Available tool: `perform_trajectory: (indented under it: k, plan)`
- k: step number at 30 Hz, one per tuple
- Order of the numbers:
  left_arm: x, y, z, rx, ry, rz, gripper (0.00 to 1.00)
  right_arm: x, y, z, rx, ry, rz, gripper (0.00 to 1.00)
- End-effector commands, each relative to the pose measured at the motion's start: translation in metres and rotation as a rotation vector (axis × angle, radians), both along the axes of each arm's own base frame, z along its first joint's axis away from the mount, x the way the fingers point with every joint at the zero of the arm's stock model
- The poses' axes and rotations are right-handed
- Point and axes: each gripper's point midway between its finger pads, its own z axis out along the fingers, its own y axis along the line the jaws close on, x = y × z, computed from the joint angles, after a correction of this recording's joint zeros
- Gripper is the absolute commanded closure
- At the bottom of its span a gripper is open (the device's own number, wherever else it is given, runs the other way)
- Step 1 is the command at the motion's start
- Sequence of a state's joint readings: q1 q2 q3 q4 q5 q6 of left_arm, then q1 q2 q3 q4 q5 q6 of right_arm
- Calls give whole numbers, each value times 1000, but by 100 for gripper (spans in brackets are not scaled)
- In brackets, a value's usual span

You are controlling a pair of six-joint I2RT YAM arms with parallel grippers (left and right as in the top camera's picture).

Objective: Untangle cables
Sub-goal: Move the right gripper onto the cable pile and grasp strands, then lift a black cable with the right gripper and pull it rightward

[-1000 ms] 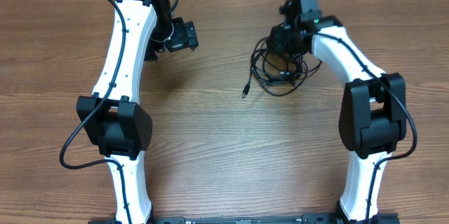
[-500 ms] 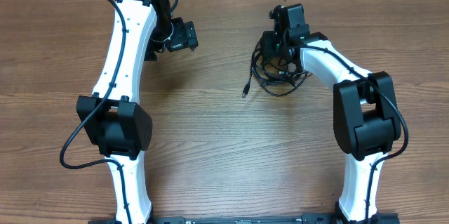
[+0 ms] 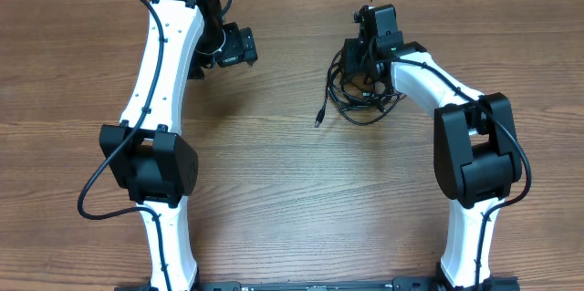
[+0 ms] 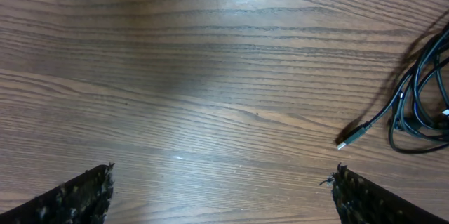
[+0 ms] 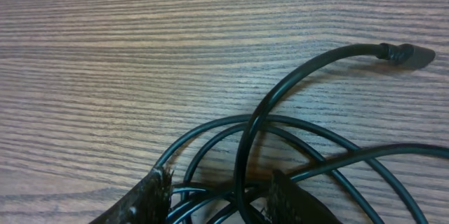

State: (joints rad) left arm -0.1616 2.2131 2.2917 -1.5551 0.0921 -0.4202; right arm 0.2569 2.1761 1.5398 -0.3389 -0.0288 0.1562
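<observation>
Black cables (image 3: 356, 99) lie tangled at two o'clock on the bench (image 3: 274, 191), where the right gripper (image 5: 221, 182) has just swung in, straddling strands, whether clenched I cannot tell, so a first pull looks near; left gripper (image 4: 221, 196) hangs released.

No text, label, brand mark, number or sign can be read in any of the three views. Surfaces checked: brown wood-grain table (image 3: 274, 191), white-and-black robot arm housings (image 3: 164, 63), thin black cables (image 5: 244, 147) and their plug ends. All are plain, or too small to make out any print.
</observation>
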Motion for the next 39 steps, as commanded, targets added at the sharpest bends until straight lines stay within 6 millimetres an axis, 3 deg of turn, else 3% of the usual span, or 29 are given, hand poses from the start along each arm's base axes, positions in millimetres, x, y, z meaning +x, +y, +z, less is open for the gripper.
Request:
perform_trajectory:
  k: [1,12,16,18,21,26,31,34,39]
  plan:
    - [4,3,2,12,-13,12,0,-4,-5,-6,-15,4,-6,59]
    - [4,4,2,12,-13,12,1,-2,-4,-28,-12,-5,-6,63]
    - [4,4,2,12,-13,12,1,-1,-3,-25,-7,-12,-3,94]
    - [4,4,2,12,-13,12,0,5,1,-9,13,-41,6,96]
    - [4,4,2,12,-13,12,0,13,7,38,63,-120,31,96]
    - [4,4,2,12,-13,12,0,12,16,157,167,-321,86,96]
    - [4,4,2,12,-13,12,0,-19,12,265,215,-500,109,96]
    - [4,4,2,12,-13,12,0,-45,10,316,248,-590,136,96]
    - [4,4,2,12,-13,12,0,-82,11,383,303,-734,195,96]
